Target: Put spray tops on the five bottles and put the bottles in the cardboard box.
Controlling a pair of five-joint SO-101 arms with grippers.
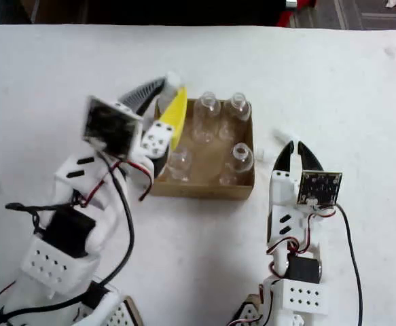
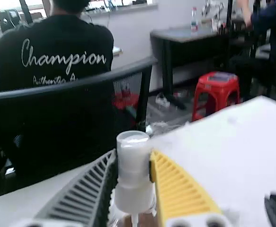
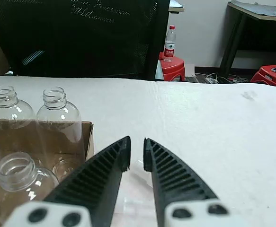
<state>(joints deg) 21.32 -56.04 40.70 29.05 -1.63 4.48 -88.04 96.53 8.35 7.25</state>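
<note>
Left pincer (image 2: 132, 155) grips a spray top (image 2: 134, 177) over the rear-left corner of the box (image 1: 201, 189), which holds four uncapped bottles (image 1: 206, 115). Right pincer (image 3: 137, 153), slightly parted and empty, rests beside it. Risk: an off-centre descent likely topples a light bottle.

An open brown cardboard box (image 1: 204, 188) is set on the white bench. Four clear plastic bottles (image 1: 206, 112) are stood upright inside it, two along the far side and two along the near side, and their threaded necks are left uncapped. A white plastic spray top (image 2: 134, 177) is gripped upright between the jaws of the left gripper (image 2: 133, 156), above the box's far left corner.
</note>
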